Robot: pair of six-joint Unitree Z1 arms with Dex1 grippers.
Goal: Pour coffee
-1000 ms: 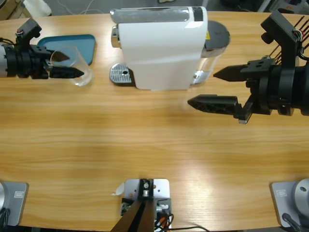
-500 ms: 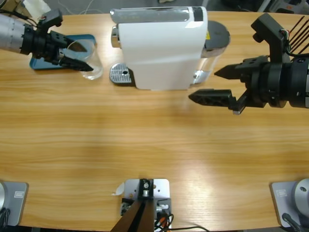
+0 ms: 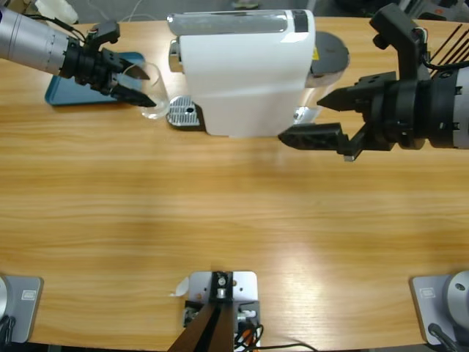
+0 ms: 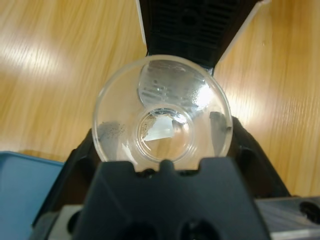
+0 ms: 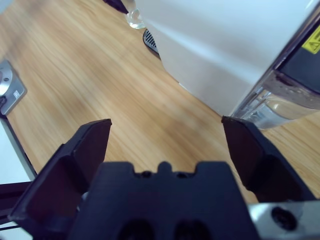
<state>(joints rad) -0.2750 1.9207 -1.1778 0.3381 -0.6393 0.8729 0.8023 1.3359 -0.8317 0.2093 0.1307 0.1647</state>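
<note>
From above, the left gripper (image 3: pixel 139 88) is clamped on a clear glass (image 3: pixel 152 89) just beside the drip grate (image 3: pixel 183 112) of the white coffee machine (image 3: pixel 245 70), with a blue tray (image 3: pixel 58 94) behind it on the wooden table (image 3: pixel 220 220). The right gripper (image 3: pixel 322 117) hangs near the machine's other side with its 2 jaws spread wide, holding nothing.

The left wrist view looks straight into the glass (image 4: pixel 162 120), held between the jaws. No coffee can be made out in it; the bottom looks clear, so the coffee likely has yet to come from the machine.

The right wrist view shows the wide-open right gripper (image 5: pixel 170 137) facing the machine's white side (image 5: pixel 225 45) and its water tank (image 5: pixel 280 100).

The glass looks light, stiff, smooth and breakable, so it could slip. Gripping across its side wall, as now, seems sound; once filled it should be kept upright.
</note>
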